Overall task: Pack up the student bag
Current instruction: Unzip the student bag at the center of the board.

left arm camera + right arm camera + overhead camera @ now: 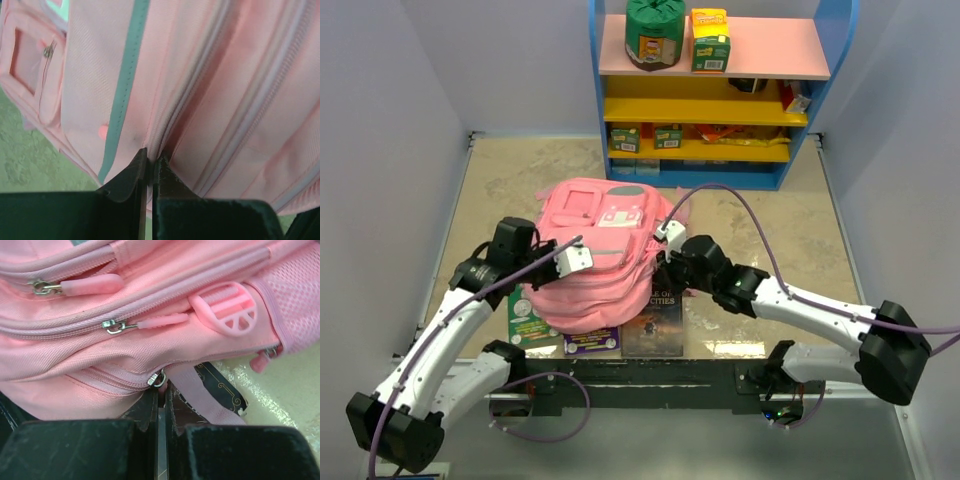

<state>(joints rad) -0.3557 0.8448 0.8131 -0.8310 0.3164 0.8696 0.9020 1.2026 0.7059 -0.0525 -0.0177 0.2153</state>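
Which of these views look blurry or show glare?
Top external: evenly lit, sharp. Left wrist: bag slightly soft up close, fingers dark. Right wrist: zips crisp, glare streak on the table.

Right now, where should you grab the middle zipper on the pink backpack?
By its long pink pull tab, not the small metal slider. It lies flat on the student bag, free tip toward the round rubber patch, so come from that end and pinch its narrow sides.

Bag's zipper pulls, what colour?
Pink, like the student bag; zipper pulls clearest in right wrist view.
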